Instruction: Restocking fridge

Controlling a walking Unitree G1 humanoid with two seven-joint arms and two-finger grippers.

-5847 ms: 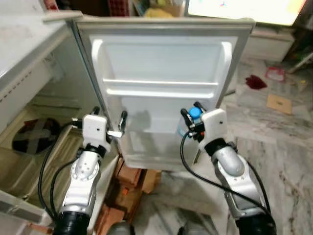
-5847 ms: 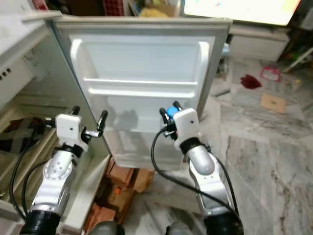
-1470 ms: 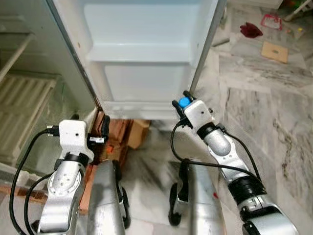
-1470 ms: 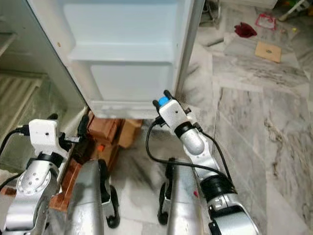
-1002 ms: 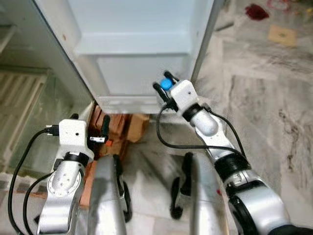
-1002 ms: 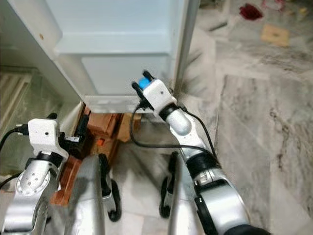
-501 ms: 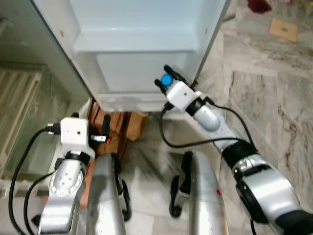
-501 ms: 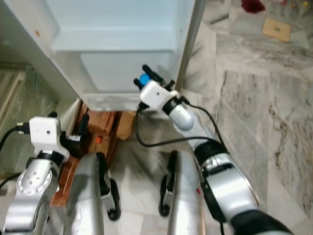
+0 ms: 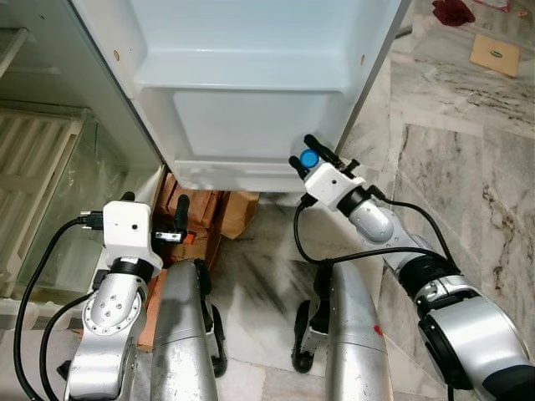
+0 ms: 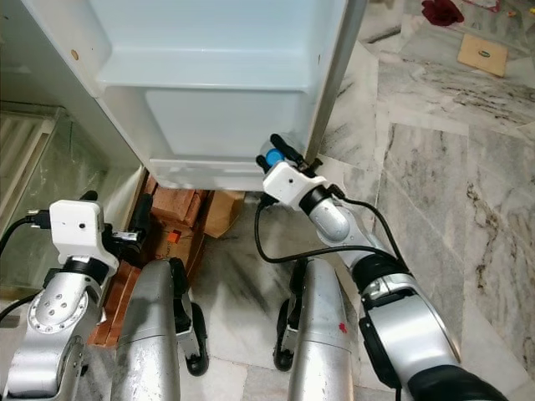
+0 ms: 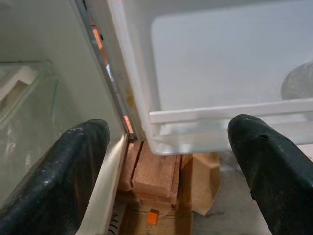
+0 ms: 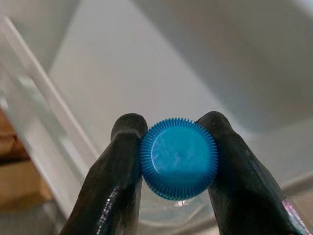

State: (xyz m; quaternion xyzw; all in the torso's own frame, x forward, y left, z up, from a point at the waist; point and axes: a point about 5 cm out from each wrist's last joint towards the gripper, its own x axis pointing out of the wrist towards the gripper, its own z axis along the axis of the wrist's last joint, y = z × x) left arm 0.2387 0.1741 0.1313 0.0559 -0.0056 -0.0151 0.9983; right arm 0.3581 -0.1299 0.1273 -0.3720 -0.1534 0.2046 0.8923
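Observation:
My right gripper (image 9: pixel 308 156) is shut on the blue cap (image 12: pixel 179 157) of a clear bottle. It holds the bottle against the lower right corner of the open fridge door, by the white bottom door shelf (image 9: pixel 251 125). The bottle's body is hidden behind the gripper in the eye views. My left gripper (image 9: pixel 155 205) hangs open and empty near the door's lower left corner. In the left wrist view its two black fingers (image 11: pixel 73 171) frame the shelf's front wall (image 11: pixel 220 63) and the bricks below.
Red bricks (image 9: pixel 188 221) and a cardboard piece (image 9: pixel 238 213) lie under the fridge. A glass shelf (image 9: pixel 50 167) of the fridge interior is at left. Marble floor (image 9: pixel 468 167) spreads to the right, with a red cloth (image 9: pixel 456 10) and a brown card (image 9: pixel 495 54).
The view has tilted down since the earliest frames. Over the last half second my right gripper carried the bottle a little right and lower along the door's bottom. The left gripper stayed put.

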